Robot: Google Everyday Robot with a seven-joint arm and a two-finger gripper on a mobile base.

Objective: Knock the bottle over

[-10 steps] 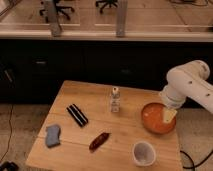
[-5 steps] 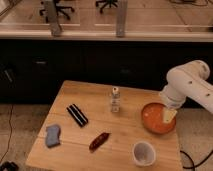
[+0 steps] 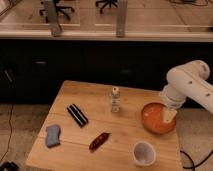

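Bottle [image 3: 115,100] upright, well apart from end effector [image 3: 170,115], fingers spread, over orange bowl [image 3: 150,126].

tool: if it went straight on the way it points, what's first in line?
Likely the orange bowl: the tool hangs over it, pointing down. Depth is unclear. The bottle stands apart, out of that line.

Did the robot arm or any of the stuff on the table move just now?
No, nothing visibly changed. The gripper hangs over the orange bowl on the right side of the table, same as before. The bottle stands upright in the middle, just where it was.
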